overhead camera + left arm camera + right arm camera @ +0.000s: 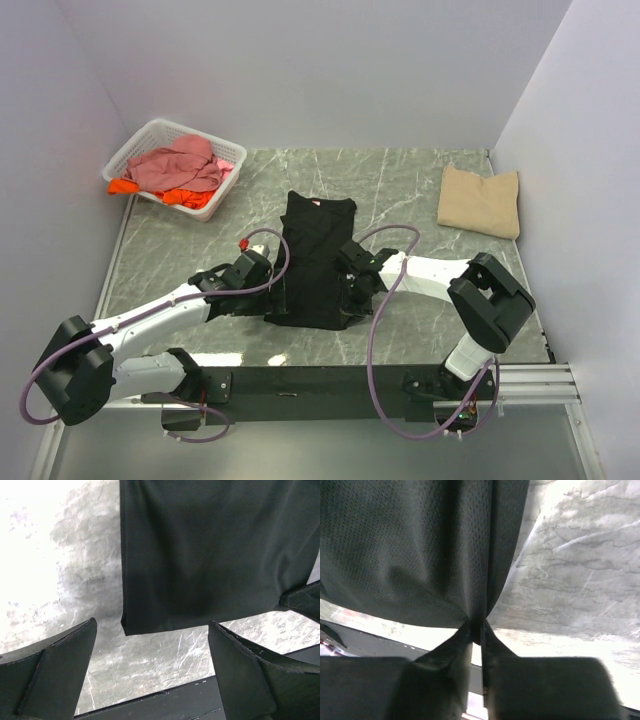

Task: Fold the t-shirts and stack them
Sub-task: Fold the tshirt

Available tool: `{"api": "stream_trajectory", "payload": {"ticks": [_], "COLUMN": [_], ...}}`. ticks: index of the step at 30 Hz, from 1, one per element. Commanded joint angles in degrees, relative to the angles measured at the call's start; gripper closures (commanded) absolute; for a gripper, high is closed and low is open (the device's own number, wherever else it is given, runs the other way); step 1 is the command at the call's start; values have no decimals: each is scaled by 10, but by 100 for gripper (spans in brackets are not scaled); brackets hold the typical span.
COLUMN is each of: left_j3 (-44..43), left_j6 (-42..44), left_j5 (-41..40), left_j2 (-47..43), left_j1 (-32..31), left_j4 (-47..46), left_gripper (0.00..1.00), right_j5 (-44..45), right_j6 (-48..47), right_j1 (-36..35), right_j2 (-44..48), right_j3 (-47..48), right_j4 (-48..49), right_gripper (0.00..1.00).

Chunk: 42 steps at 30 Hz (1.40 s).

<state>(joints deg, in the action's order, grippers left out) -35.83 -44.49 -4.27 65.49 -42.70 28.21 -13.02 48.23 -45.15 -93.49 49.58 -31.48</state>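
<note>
Right wrist: right tool (pixel 476 632) pinches pleated, dotted-mesh black t-shirt (pixel 395 545).

No text, brand, number or sign can be read in any view. The only marking is a small reddish neck label (pixel 318 204) at the 12 o'clock edge of the black shirt (pixel 318 265) in the top view, and it is too small to make out any letters.
</note>
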Motion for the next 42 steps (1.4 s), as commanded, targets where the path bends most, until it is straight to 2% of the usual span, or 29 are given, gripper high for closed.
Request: {"api": "stream_trajectory", "payload": {"ticks": [1, 4, 10, 14, 30, 35, 42], "left_j3": [-3, 2, 11, 9, -30, -29, -6], "left_j6": [-18, -44, -72, -82, -51, -46, -39], "left_j5": [5, 4, 1, -17, -71, -67, -40], "left_j2": [-6, -5, -14, 4, 102, 111, 92], "left_j1": [2, 2, 2, 2, 2, 2, 1], "left_j4": [25, 44, 57, 68, 50, 48, 34], "left_gripper": [3, 7, 15, 24, 37, 50, 58], "right_j5": [41, 53, 62, 64, 63, 64, 66], "right_j6": [1, 1, -5, -8, -14, -14, -10], "right_j1": [-8, -6, -4, 2, 6, 8, 17], "right_j2": [-26, -22, -25, -23, -15, -13, -4], "right_j3": [-23, -17, -6, -4, -4, -4, -11], "right_j4": [-3, -16, -30, -32, -31, -30, -29], "right_gripper": [86, 92, 93, 93, 93, 93, 93]}}
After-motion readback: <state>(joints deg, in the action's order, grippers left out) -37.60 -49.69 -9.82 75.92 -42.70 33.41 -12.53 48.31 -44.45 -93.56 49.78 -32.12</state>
